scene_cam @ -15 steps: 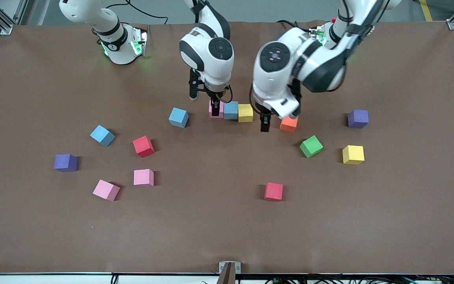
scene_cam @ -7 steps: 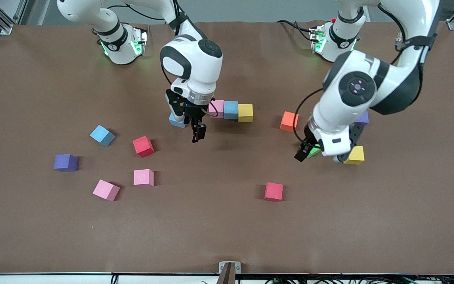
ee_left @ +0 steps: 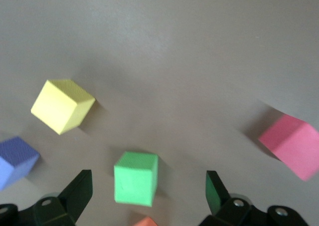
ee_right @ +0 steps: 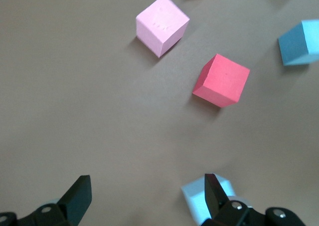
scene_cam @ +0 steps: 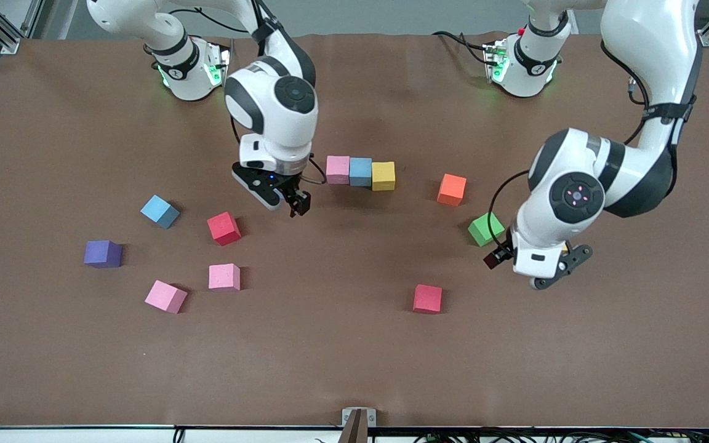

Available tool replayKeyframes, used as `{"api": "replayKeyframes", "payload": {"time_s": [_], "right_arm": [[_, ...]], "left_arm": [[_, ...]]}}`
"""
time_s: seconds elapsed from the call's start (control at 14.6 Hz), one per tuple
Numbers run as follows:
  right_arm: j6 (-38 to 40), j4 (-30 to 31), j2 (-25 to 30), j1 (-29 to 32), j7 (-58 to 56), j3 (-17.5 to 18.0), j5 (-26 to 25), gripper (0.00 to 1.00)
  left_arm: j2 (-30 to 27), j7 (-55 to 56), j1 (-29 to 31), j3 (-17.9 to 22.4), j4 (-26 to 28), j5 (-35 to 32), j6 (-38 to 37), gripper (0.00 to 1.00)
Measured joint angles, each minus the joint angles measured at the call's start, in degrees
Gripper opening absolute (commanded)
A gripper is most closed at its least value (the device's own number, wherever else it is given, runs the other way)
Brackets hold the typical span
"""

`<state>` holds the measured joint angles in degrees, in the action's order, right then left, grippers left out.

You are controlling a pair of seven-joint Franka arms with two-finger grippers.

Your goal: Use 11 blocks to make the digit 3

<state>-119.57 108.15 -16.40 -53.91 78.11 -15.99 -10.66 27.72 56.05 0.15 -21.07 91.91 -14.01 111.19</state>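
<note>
A pink [scene_cam: 338, 170], light blue [scene_cam: 360, 171] and yellow [scene_cam: 383, 176] cube form a joined row mid-table. Loose cubes: orange [scene_cam: 452, 189], green [scene_cam: 485, 229], red [scene_cam: 428, 298], red [scene_cam: 223, 228], light blue [scene_cam: 159, 211], pink [scene_cam: 224, 276], pink [scene_cam: 165, 296]. My right gripper [scene_cam: 282, 200] is open and empty over a light blue cube [ee_right: 207, 196], which the front view hides. My left gripper [scene_cam: 527, 261] is open and empty beside the green cube [ee_left: 135, 178]. A yellow cube [ee_left: 62, 106] shows in the left wrist view and barely in the front view.
A purple cube [scene_cam: 103, 253] sits toward the right arm's end. Another purple cube [ee_left: 15, 158] shows in the left wrist view, hidden by the left arm in the front view. The right wrist view shows pink [ee_right: 162, 24], red [ee_right: 222, 81] and light blue [ee_right: 300, 42] cubes.
My right gripper left the pink cube at the row's end and moved over the loose light blue cube. My left gripper swung from beside the orange cube to beside the green one.
</note>
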Motion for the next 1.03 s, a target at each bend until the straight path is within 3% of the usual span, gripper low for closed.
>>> {"api": "replayKeyframes", "payload": {"time_s": [0.14,0.41,0.62,1.03], "right_arm": [[4.53,0.04,1.39,1.31,-12.79,0.0,1.9,1.0],[6.76,1.41,1.58,1.72,-18.54,2.85,2.44,1.0],[0.89,4.79,1.46,1.7,-18.54,5.68,2.44,1.0],[-15.29,15.78,2.07,5.55,-20.37,6.49,2.45,1.0]], "left_arm": [[2.16,-2.44,1.35,0.02,0.08,-0.01,0.24,1.0],[4.4,-2.82,2.86,0.07,3.39,-0.45,6.25,1.0],[4.09,-2.05,3.01,-0.05,8.56,-0.45,10.88,1.0],[-1.02,-1.28,6.7,-1.65,24.42,-0.45,23.75,1.0]]}}
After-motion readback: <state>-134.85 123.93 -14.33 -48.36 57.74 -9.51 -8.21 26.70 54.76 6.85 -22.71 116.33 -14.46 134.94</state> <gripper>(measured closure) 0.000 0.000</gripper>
